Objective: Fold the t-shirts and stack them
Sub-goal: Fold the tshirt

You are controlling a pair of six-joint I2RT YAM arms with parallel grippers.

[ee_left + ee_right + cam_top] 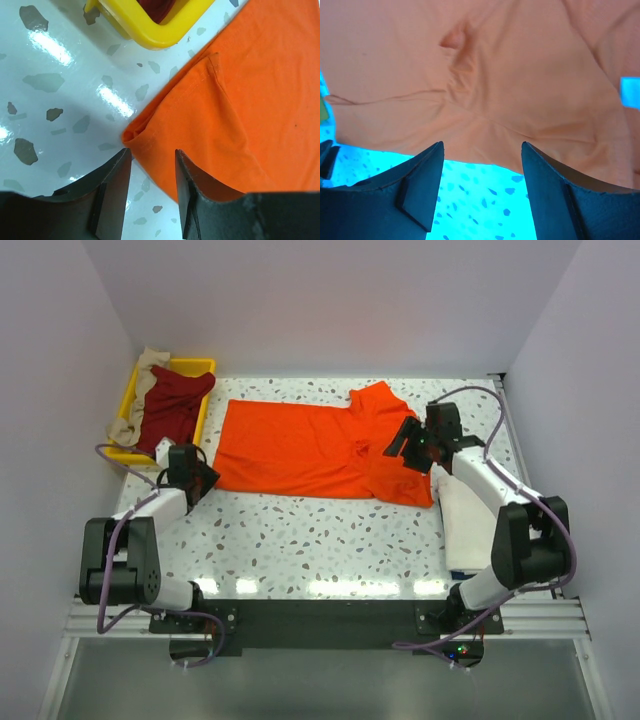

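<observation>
The left pincer (152, 175) has its jaws apart with nothing clamped. The near left corner of the orange shirt (240, 115) lies on the tabletop (60, 110) right at its fingertips, and part of the hem shows in the gap. The right pincer (482, 170) is also wide and empty. It hovers well above the middle of the same shirt's other end, where the cloth is rumpled.

From overhead, the orange shirt (300, 445) is spread nearly flat across the middle of the tabletop, hem toward the left and sleeves toward the right. It looks partly folded already, with its near side doubled over along its length.

Beyond the left pincer, the yellow tray (128, 400) holds a dark red shirt (175, 405) and a beige shirt (150, 362). Both are in loose heaps and neither is folded. Under the right arm, at the right edge of the tabletop, lies a white shirt (455, 525). It seems to be a flat rectangle and is probably already folded as the start of the stack, though the arm hides part of it.

I judge the task roughly a quarter along. One shirt is perhaps done, the orange one already has its first fold, two wait in the tray, and most of the stacking is ahead.
</observation>
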